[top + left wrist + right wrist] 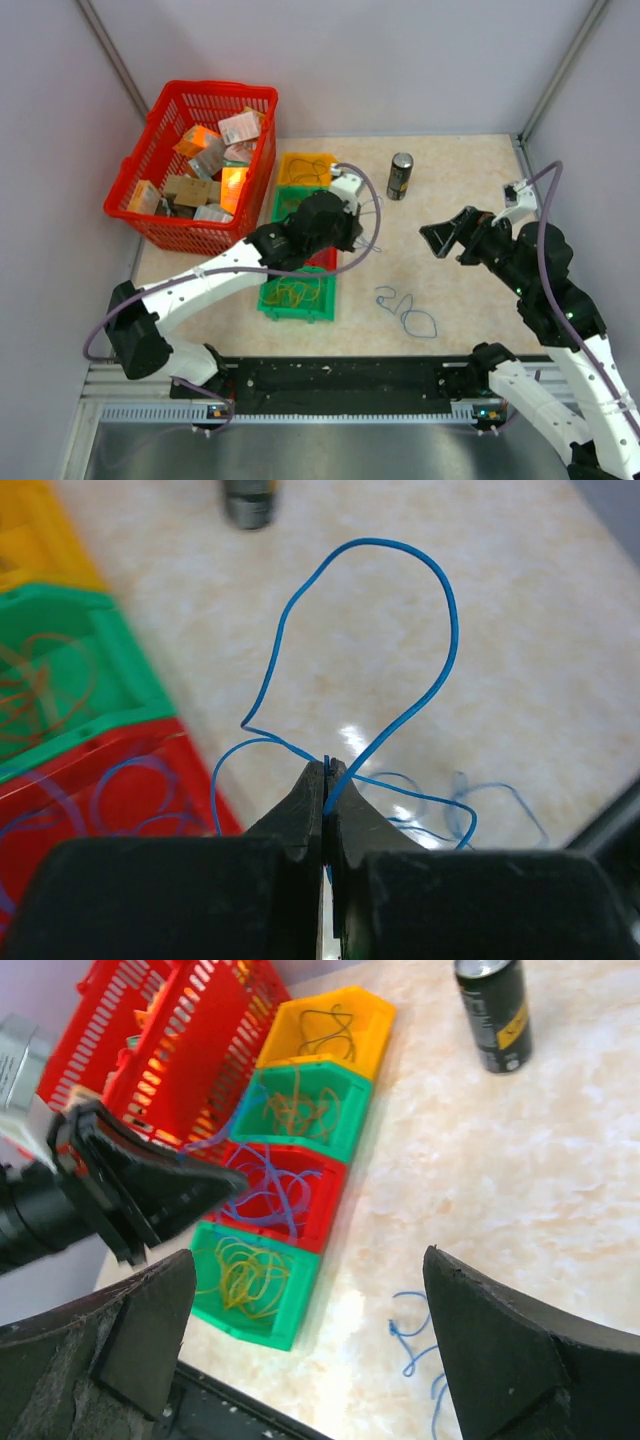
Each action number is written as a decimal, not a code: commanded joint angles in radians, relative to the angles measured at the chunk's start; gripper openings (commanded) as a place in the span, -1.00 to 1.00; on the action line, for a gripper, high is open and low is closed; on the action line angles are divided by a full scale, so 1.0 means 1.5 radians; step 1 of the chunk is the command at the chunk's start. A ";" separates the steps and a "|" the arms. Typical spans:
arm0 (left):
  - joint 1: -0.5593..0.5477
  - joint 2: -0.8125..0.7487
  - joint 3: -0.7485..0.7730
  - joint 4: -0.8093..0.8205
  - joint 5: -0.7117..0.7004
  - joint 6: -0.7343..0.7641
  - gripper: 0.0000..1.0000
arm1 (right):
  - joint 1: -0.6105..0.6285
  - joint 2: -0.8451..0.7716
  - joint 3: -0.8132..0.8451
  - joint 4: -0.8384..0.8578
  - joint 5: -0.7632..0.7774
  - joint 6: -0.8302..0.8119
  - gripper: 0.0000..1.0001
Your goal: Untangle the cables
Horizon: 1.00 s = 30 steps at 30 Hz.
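Fingers [300, 815] of the left gripper [325, 778] are pressed together and clamp a thin blue cable [452, 620]. From the clamp point this cable rises in one tall open loop ahead of the fingertips. Further strands leave the clamp sideways and drop toward the table [520, 680]. In the top view the gripper sits above the right edge of the red bin [322, 260], which its arm largely hides.

Right gripper [308, 1260]: fingers [500, 1350] spread wide, nothing between them. It hangs well to the right of the red bin, raised off the table, jaws turned toward that bin.

Loose blue cable [405, 310]: several small loops lying flat on the table, right of the red bin and slightly nearer the arm bases. Whether it joins the clamped cable cannot be told.

Contents and neighbours of the red bin:
- Inside it: blue and purple cables [280, 1185].
- Far green bin [355, 1110], touching its far side: orange-brown cables [295, 1110].
- Yellow bin [375, 1035], one place beyond that: dark cables [335, 1020].
- Near green bin [300, 1310], touching its near side: yellow cables [245, 1280].
- Can [400, 175]: upright, beyond and to the right of the red bin.
- Red basket [170, 225]: beyond and to the left of the red bin, filled with small cartons.
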 commanded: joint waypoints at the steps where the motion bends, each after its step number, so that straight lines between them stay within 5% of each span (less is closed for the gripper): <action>1: 0.090 -0.041 -0.030 -0.114 -0.143 -0.064 -1.00 | 0.003 -0.005 0.036 -0.043 0.077 -0.057 0.88; 5: 0.144 -0.035 -0.068 -0.160 -0.146 -0.116 -1.00 | 0.003 0.004 0.030 -0.043 0.075 -0.054 0.87; 20: 0.163 0.159 -0.097 -0.179 -0.246 -0.183 -1.00 | 0.003 0.086 -0.066 -0.035 -0.023 -0.023 0.82; 22: 0.163 0.155 -0.095 -0.176 -0.243 -0.180 -0.81 | 0.003 0.111 -0.082 -0.034 -0.048 -0.024 0.82; 25: 0.164 0.128 -0.099 -0.159 -0.225 -0.173 -0.19 | 0.004 0.154 -0.104 -0.029 -0.077 -0.026 0.82; 30: 0.162 0.047 -0.104 -0.136 -0.195 -0.157 0.18 | 0.006 0.245 -0.125 -0.027 -0.117 -0.023 0.77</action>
